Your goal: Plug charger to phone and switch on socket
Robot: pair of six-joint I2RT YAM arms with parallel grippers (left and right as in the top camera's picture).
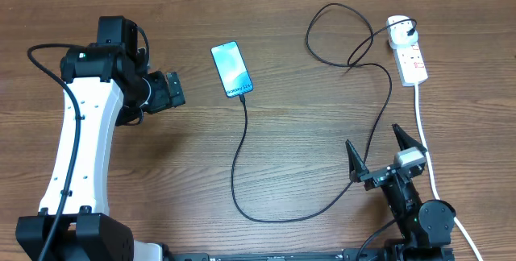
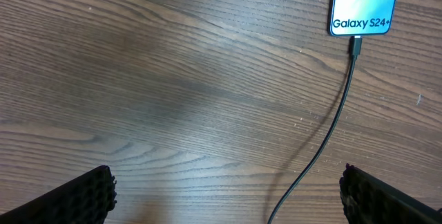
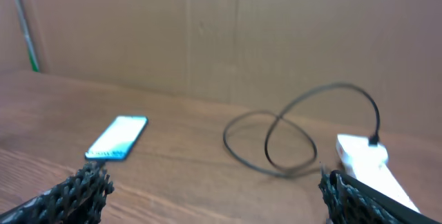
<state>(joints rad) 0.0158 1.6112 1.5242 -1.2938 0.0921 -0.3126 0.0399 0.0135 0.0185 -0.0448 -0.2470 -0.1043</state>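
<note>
The phone (image 1: 231,69) lies screen-up at the middle back of the table, its teal screen reading "Galaxy S24+" (image 2: 364,3). The charger's black plug tip (image 2: 356,45) meets the phone's lower edge, and its cable (image 1: 239,172) curves toward the front, then right and back to the white adapter (image 1: 398,27) in the socket (image 1: 411,58). My left gripper (image 1: 176,90) hovers open left of the phone, the cable passing near its right finger (image 2: 387,198). Open as well, my right gripper (image 1: 375,150) moves well above the table at the front right, with phone (image 3: 117,137) and socket (image 3: 364,160) ahead of it.
The socket's thick white cord (image 1: 425,140) runs forward past the right arm's base. Black cable loops (image 3: 276,141) lie left of the socket. A cardboard wall (image 3: 207,30) closes off the back of the table.
</note>
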